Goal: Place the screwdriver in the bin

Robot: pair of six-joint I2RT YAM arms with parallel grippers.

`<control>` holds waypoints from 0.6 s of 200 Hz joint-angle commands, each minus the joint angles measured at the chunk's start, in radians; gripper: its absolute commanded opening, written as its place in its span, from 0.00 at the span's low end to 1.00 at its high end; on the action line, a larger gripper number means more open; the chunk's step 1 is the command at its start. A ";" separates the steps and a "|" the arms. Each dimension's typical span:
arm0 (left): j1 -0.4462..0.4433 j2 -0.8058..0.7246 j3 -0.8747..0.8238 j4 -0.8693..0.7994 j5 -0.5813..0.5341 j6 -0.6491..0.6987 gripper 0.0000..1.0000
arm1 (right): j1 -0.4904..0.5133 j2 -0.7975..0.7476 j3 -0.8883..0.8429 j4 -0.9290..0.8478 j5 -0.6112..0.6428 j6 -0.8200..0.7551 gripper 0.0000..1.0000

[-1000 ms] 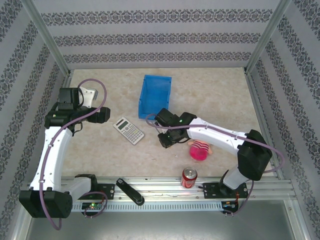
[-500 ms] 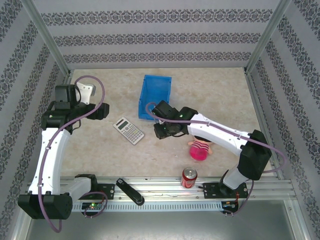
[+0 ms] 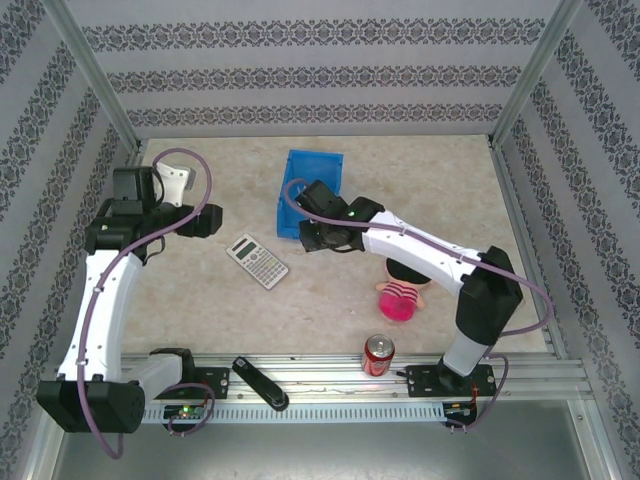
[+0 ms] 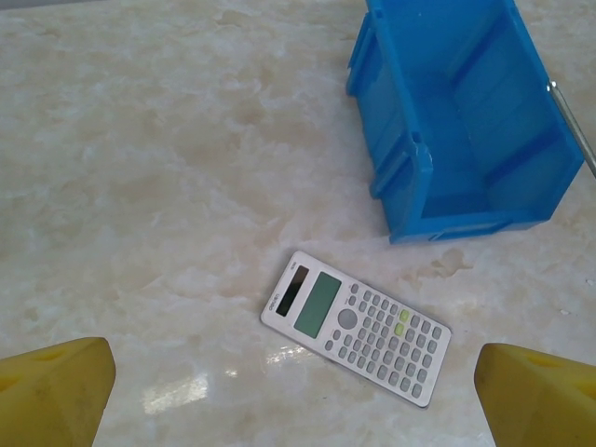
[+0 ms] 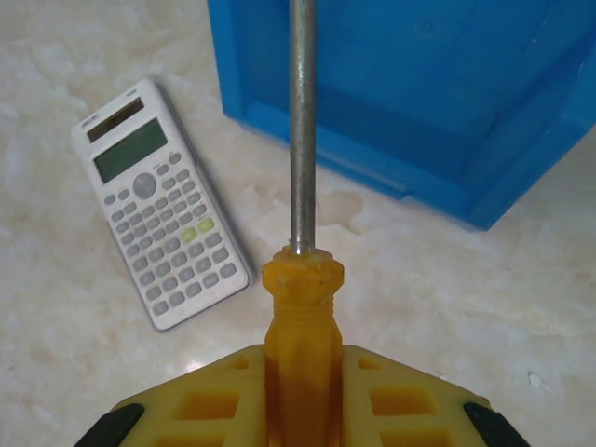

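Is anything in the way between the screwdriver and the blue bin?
No, nothing visible is in the way. The right gripper holds the screwdriver by its handle, and the shaft points straight at the bin. The calculator lies off to the side, out of the path.

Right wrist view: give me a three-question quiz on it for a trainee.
1. True or false: the right end effector is shut on the screwdriver by its orange handle.
2. The metal shaft points toward: A) the blue bin, B) a stapler, C) a soda can.
3. What lies flat on the table, left of the shaft?
Key: 1 true; 2 A; 3 the calculator.
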 commanded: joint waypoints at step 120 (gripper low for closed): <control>0.007 -0.027 0.090 -0.074 -0.017 0.033 0.99 | -0.117 0.181 0.174 0.060 0.000 -0.011 0.19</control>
